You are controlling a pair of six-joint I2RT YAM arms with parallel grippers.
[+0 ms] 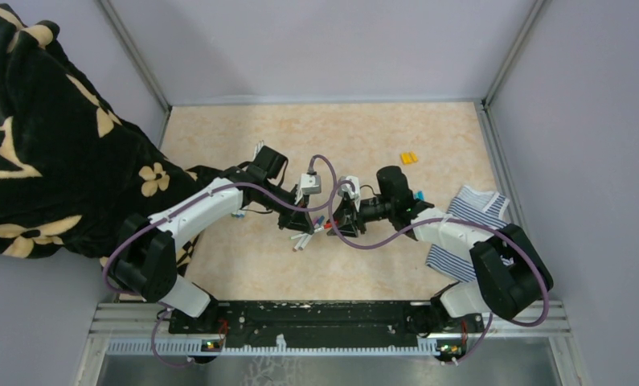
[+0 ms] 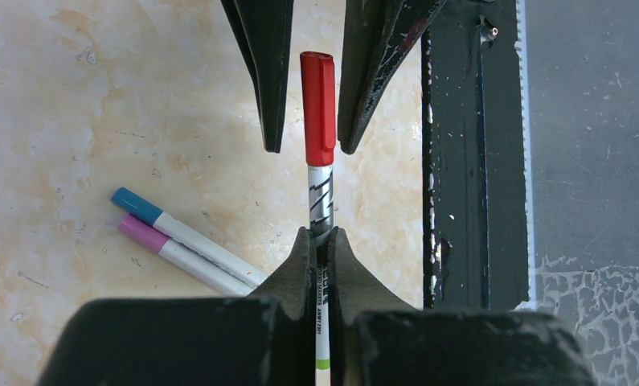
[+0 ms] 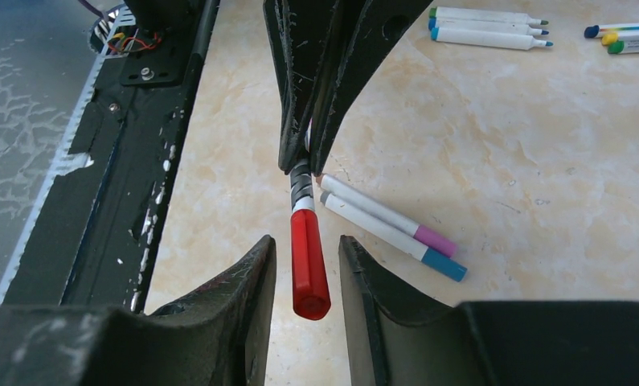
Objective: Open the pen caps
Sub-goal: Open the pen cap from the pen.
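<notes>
Marbled table (image 1: pixel 356 137), lilac walls (image 1: pixel 324 48).
Wrist views show us left gripper (image 2: pixel 320 241) pinching pen (image 2: pixel 321 193), right gripper (image 3: pixel 306 243) spread astride red cap (image 3: pixel 309 269).

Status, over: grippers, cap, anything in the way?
Left gripper shut on pen. Right gripper open, jaws either side of red cap, cap still on. Two loose pens on table nearby, nothing blocking.
</notes>
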